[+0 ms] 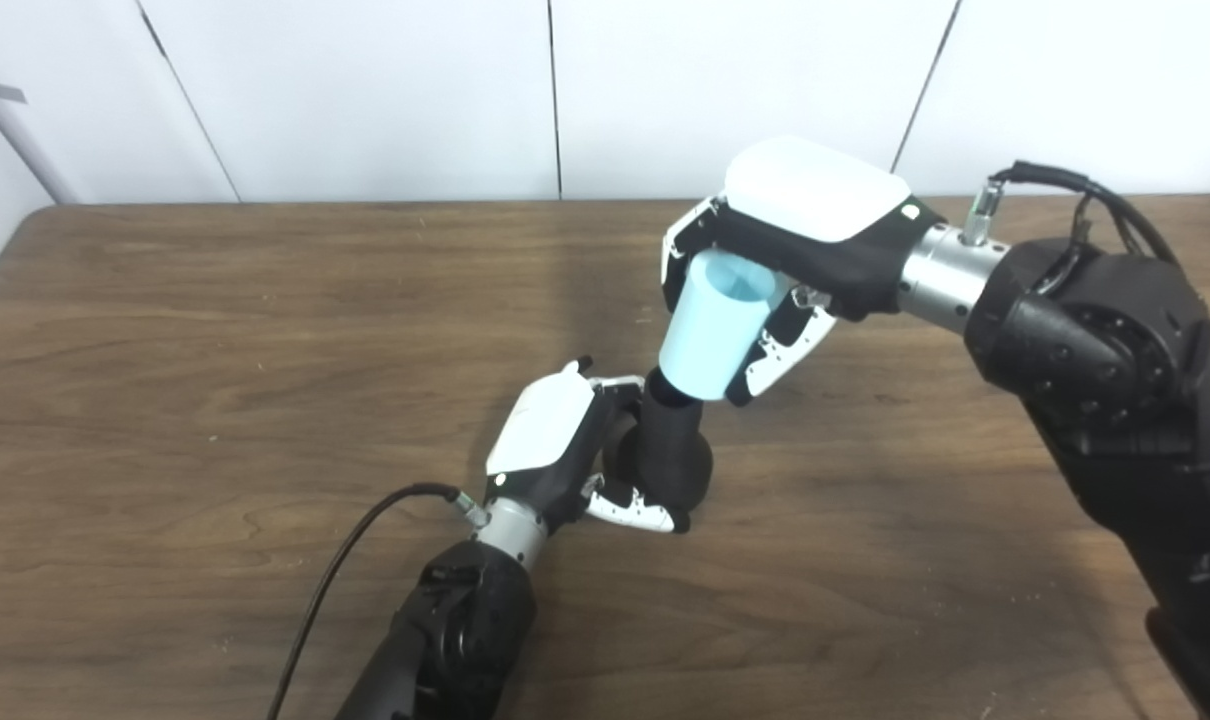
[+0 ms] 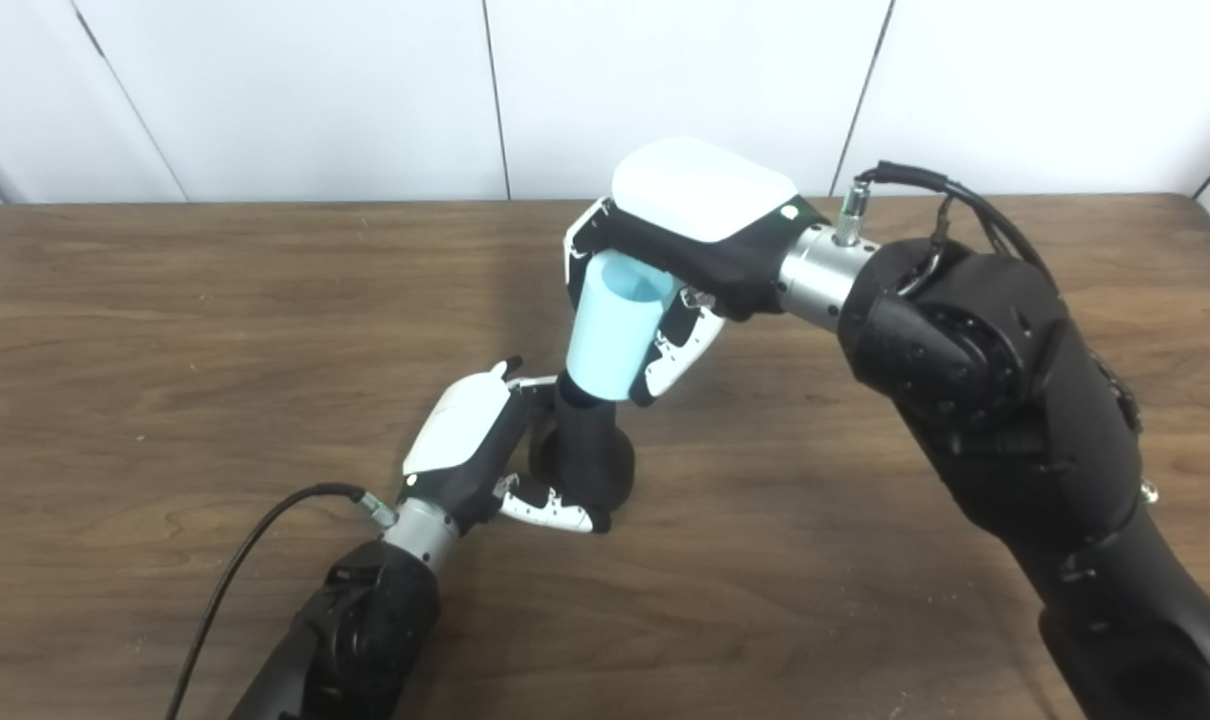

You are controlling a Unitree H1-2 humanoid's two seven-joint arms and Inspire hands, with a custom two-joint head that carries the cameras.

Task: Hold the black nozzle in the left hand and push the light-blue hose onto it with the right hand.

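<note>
Both head cameras look down at the table [image 1: 215, 330] from close range, side by side, sharing nearly everything.

Black nozzle [image 1: 673, 450]: a matte black piece with a bulbous lower body and a narrower neck pointing up, standing near the middle of the surface [image 1: 215, 330]. Light-blue hose [image 1: 713, 325]: a short, pale blue tube, open and hollow at its upper end, tilted slightly, with its lower end held just above the top of the nozzle neck.
</note>
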